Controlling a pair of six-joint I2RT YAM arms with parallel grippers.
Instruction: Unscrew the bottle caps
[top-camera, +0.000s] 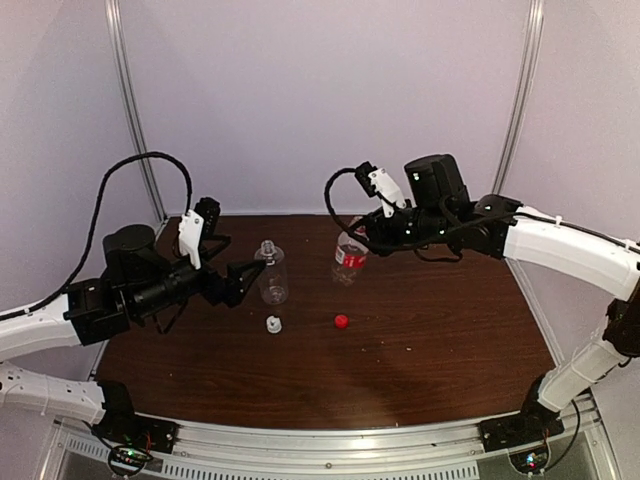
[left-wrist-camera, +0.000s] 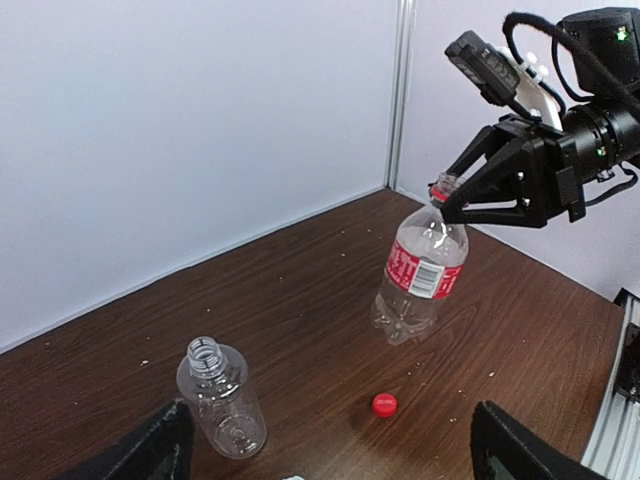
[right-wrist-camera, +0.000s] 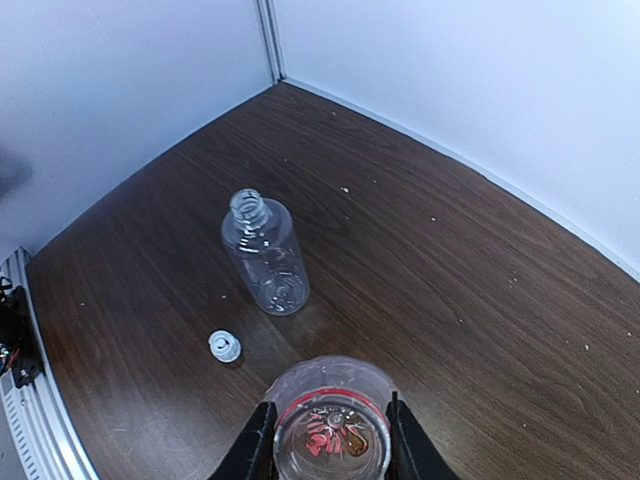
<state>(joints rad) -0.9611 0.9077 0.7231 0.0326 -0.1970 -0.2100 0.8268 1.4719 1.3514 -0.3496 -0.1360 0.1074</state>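
Both grippers work over the far half of the worktop (top-camera: 450, 340). The right gripper (left-wrist-camera: 447, 196) is closed on the neck of the labelled bottle (left-wrist-camera: 425, 270), pinching it from the side just below the mouth. The left gripper (top-camera: 238, 272) hangs with its jaws spread wide and holds nothing, just beside the plain bottle (top-camera: 272, 275).

A grip at the neck looks meant to set the labelled bottle down now that its cap is off, and it leaves the mouth free. The bottle leans a little under the hold. Whether its base sits flat on the wood I cannot tell. The right wrist view looks down into its open mouth, with a red ring left around the neck.

The plain bottle stands upright by itself near the middle of the worktop, its threaded mouth bare. With the left jaws open and clear of it, it seems to have been let go on purpose.

The red cap (top-camera: 341, 321) lies flat on the wood in front of the labelled bottle. The white cap (top-camera: 273, 323) lies in front of the plain bottle, well apart from the red one. Each cap sits near its own bottle and both necks are open, so I judge the unscrewing done.
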